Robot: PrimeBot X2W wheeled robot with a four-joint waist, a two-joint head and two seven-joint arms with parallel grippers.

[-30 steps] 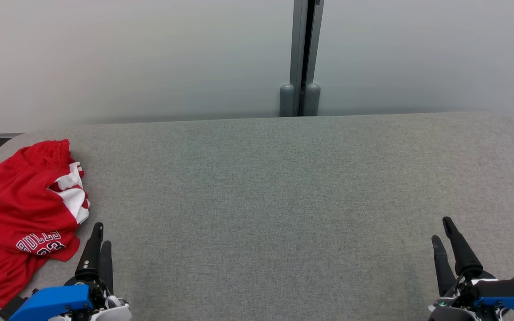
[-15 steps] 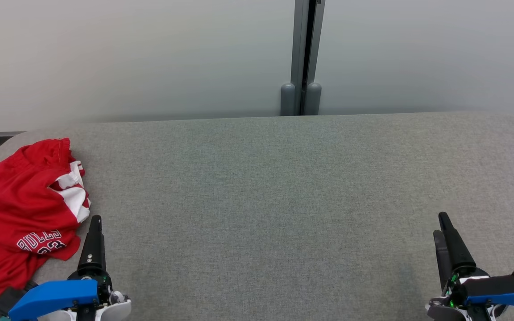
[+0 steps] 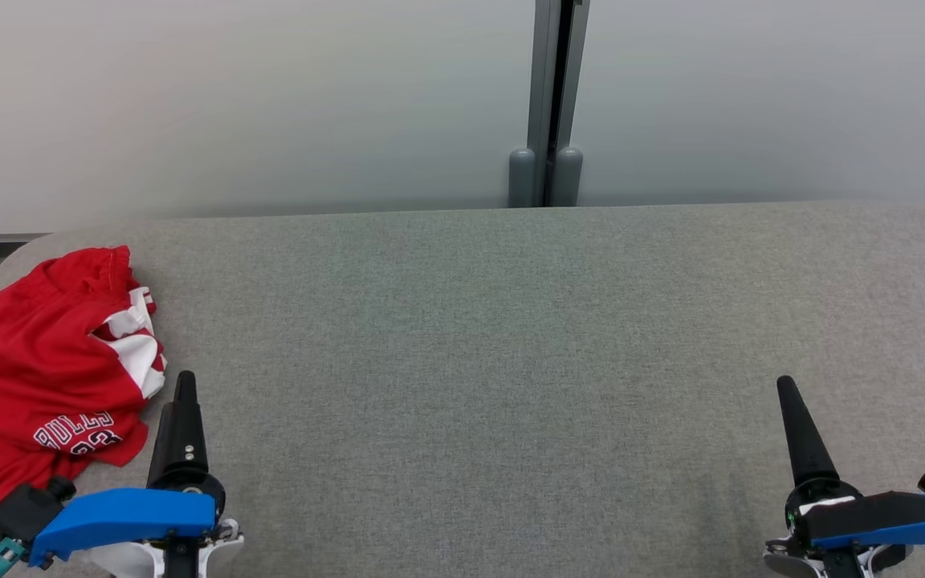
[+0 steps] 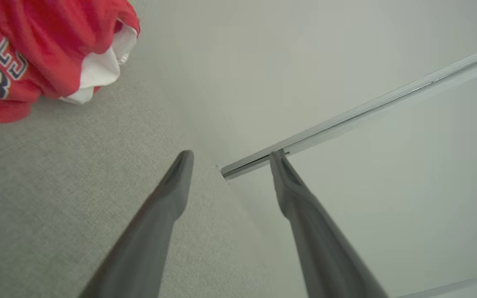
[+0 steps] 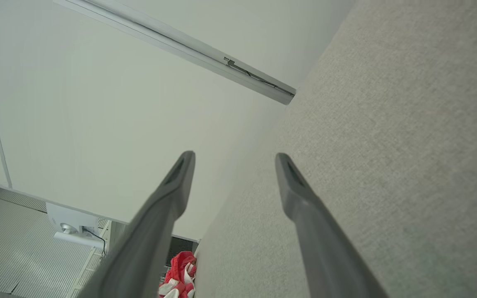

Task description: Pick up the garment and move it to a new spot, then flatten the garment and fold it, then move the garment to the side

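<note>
Wide grey desk (image 3: 511, 337) stretching out ahead of both tools. The red garment (image 3: 37, 369) is in a crumpled heap with its white lining (image 3: 137, 353) showing. It lies just beside the left tool (image 4: 232, 156), off to that tool's outer side, and well apart from the right tool (image 5: 234, 156). Both tools are released, jaws spread, nothing in them. The trouble I'd watch for: the heap seems to sit right at the desk's edge, so a shallow pinch on one loose layer could drag it over or bunch it worse.
</note>
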